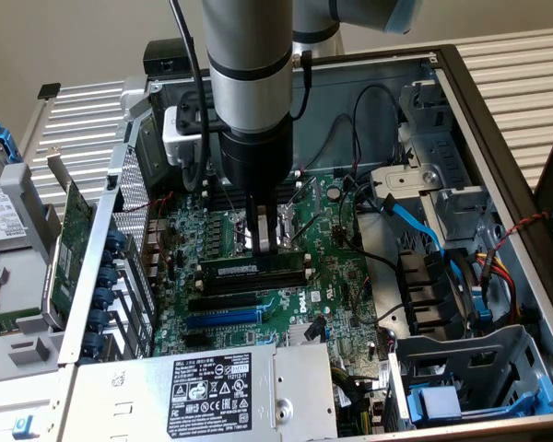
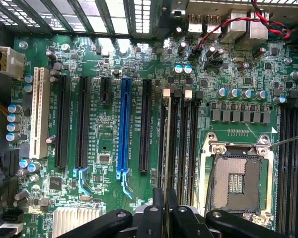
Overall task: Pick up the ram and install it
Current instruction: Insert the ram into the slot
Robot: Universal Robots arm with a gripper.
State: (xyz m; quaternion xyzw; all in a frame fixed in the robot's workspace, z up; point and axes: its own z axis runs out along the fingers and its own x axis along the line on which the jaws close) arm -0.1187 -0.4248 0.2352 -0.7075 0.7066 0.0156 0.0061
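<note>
Gripper (image 1: 265, 247), jaws narrow around the single ram (image 1: 235, 268) (upright on the motherboard (image 1: 336, 276)), one blue slot (image 1: 223, 317) nearby.

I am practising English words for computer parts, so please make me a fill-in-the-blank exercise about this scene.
1. The tool is shut on the ___.
2. The processor socket is ___.
3. One slot between black slots is ___.
Missing words: ram; empty; blue.

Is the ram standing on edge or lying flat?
On edge: the ram stands upright along the memory slots, gripper closed on its top edge. Whether it is seated, cannot tell.
</note>
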